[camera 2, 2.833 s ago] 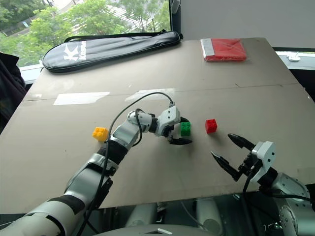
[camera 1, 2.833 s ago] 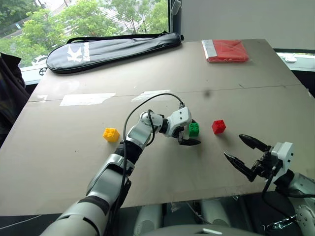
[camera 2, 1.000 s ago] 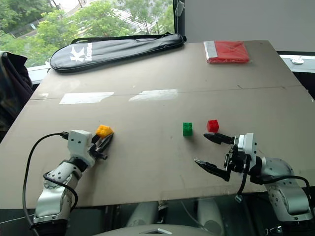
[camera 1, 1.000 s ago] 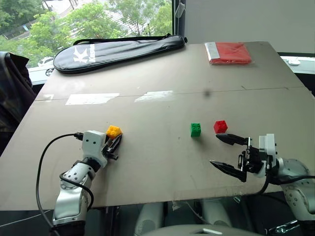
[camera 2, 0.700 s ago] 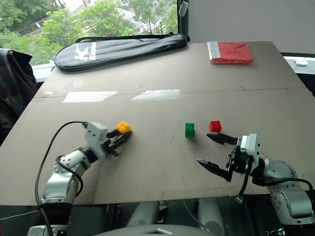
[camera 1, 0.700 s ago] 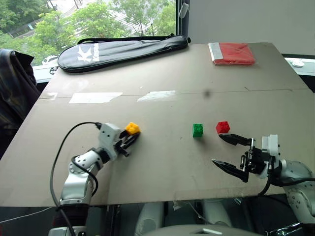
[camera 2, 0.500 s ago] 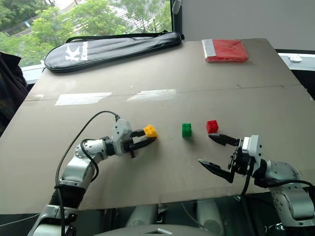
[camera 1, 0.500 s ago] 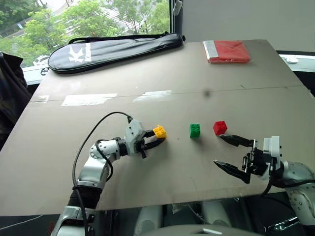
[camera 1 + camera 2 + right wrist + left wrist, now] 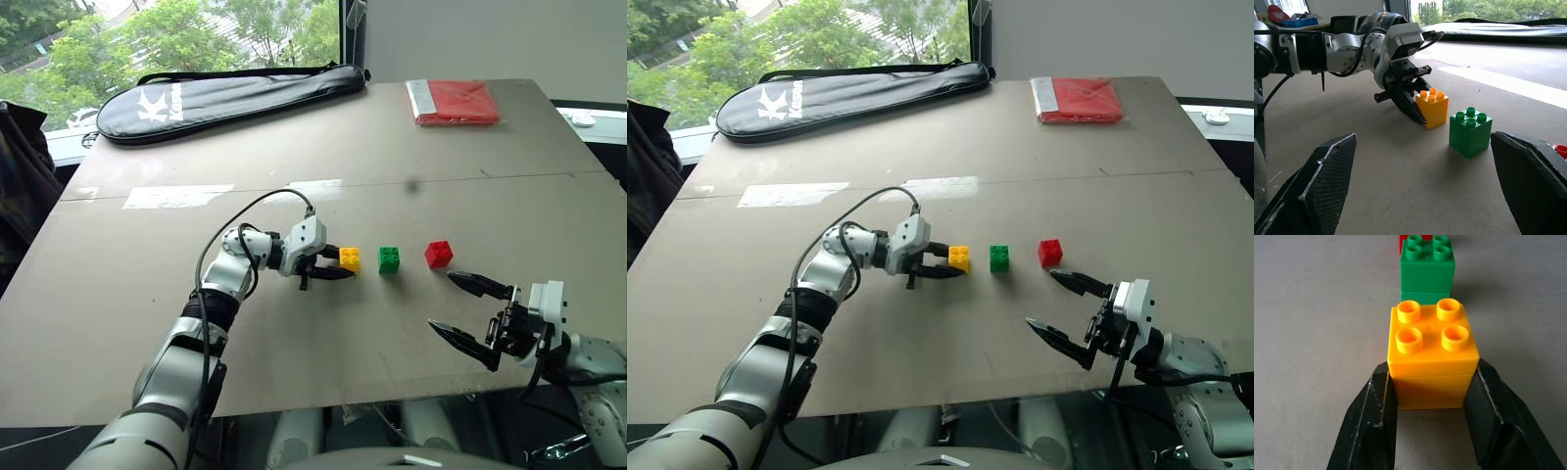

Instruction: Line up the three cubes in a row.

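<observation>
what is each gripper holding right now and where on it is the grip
The left gripper holds the yellow cube, its fingers clamped on two opposite side faces. The right gripper is open and holds nothing.

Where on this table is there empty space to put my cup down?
Bare board lies between the black bag and the cubes, and along the left edge. It is crowded mid-table, where the left end effector holds the yellow cube beside the green cube and red cube.

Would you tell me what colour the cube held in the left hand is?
Yellow cube, clearest in the left wrist view, between the left hand's black fingers.
</observation>
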Robot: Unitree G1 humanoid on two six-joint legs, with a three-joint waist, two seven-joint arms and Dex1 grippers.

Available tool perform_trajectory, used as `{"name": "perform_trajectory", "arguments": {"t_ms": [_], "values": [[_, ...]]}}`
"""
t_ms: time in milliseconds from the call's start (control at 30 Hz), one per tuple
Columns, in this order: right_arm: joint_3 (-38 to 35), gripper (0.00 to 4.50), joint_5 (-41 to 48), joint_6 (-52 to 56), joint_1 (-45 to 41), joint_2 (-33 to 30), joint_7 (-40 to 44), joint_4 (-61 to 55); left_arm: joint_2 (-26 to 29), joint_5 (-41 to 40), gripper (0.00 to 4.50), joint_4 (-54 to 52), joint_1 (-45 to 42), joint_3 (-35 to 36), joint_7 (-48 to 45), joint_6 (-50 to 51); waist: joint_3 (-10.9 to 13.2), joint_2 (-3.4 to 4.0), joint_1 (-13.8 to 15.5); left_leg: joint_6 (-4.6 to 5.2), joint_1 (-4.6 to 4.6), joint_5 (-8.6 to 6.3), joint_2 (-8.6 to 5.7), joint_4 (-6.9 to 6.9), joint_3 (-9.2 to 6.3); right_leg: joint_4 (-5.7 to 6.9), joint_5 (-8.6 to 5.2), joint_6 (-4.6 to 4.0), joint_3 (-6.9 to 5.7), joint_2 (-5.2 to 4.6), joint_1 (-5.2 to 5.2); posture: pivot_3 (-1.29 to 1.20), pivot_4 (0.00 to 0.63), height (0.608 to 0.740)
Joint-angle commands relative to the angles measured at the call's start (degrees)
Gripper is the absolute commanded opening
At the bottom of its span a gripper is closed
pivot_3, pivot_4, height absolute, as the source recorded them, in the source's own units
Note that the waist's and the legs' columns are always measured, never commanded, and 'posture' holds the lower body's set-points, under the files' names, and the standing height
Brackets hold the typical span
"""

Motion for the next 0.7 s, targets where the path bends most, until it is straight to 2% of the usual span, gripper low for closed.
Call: {"name": "perform_trajectory", "arguments": {"t_ms": [33,167,233,400,567,700], "values": [[-1.2,4.5,0.31,-1.65,0.44,0.2,-0.41,-2.48,-0.71,1.53,1.26,3.27,-1.29,-0.33,-0.78,-2.96,0.0,0.0,0.01,0.0,0.0,0.0,0.0,0.0,-0.01,0.0,-0.01,0.01,0.0,0.0,0.0,0.0,0.15,0.701],[-0.69,4.5,0.04,-2.06,0.48,0.41,-0.86,-2.51,-1.41,2.59,1.26,6.23,-2.38,-0.11,0.08,-5.26,-0.01,-0.01,0.2,0.0,0.03,0.0,0.0,0.01,-0.01,0.01,-0.01,0.01,-0.01,0.0,0.02,0.0,0.15,0.701],[-0.56,4.5,-0.03,-2.14,0.44,0.49,-0.92,-2.44,-1.67,2.65,2.29,6.84,-2.53,0.2,0.69,-5.59,-0.01,-0.01,0.27,0.0,0.04,0.0,0.0,0.01,-0.01,0.02,-0.01,0.01,0.0,0.0,0.03,0.0,0.15,0.701],[-0.43,4.5,0.3,-2.12,0.39,0.43,-0.57,-2.1,-1.44,3.46,4.47,6.97,-2.1,0.82,3.58,-6.26,-0.01,-0.01,0.4,0.0,0.04,0.0,0.01,0.01,-0.03,0.04,0.0,0.03,-0.01,0.01,0.03,0.0,0.15,0.701],[-1.22,4.5,0.66,-2.22,1.4,-0.06,0.68,-1.0,1.34,2.04,4.47,3.69,0.18,2.25,2.67,-5.56,-0.01,-0.01,0.18,0.0,0.05,0.0,0.01,0.02,-0.03,0.05,0.0,0.03,-0.01,0.01,0.02,0.0,0.15,0.701],[-3.16,4.5,0.92,-3.0,2.84,-0.37,2.15,1.83,6.58,-2.64,4.47,-9.8,8.42,3.86,-1.5,-0.21,0.0,0.0,-0.88,0.0,0.1,0.0,0.17,-0.02,-0.1,0.09,0.02,-0.02,0.05,0.06,-0.01,0.0,0.15,0.701]]}}
